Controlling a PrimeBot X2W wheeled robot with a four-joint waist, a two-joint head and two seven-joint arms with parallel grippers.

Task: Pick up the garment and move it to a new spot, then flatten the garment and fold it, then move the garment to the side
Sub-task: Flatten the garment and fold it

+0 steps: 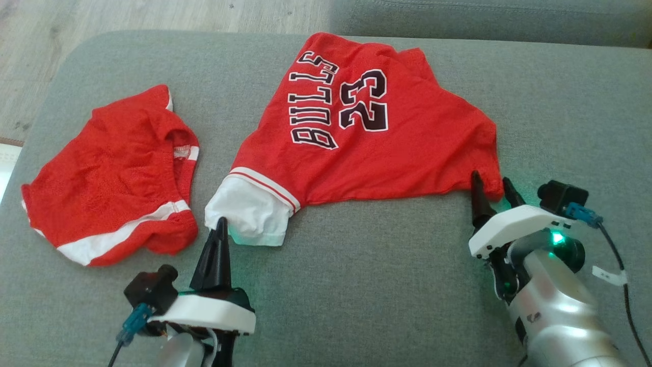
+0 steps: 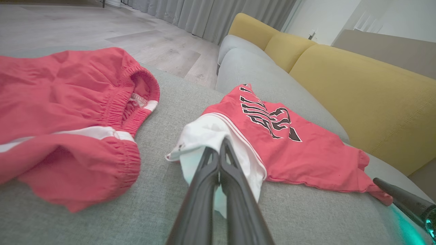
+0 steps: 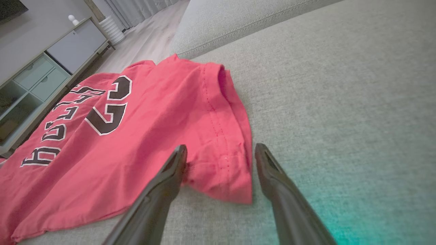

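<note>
While the left gripper (image 1: pixel 222 227) pinches the white sleeve (image 1: pixel 249 209) of the red jersey (image 1: pixel 356 127) at its near left end, the right gripper (image 1: pixel 491 186) stands wide, its fingers straddling the near right corner (image 3: pixel 221 180) without gripping it. The jersey lies rumpled, print up, in the middle of the grey sofa cushion (image 1: pixel 382 285), with red shorts (image 1: pixel 112 173) just to its left. To make this grab well, I judge the right fingers should press down to the cushion and close on both layers of the hem. Both arms should then lift together and evenly, keeping the cloth taut and clear of the shorts.
</note>
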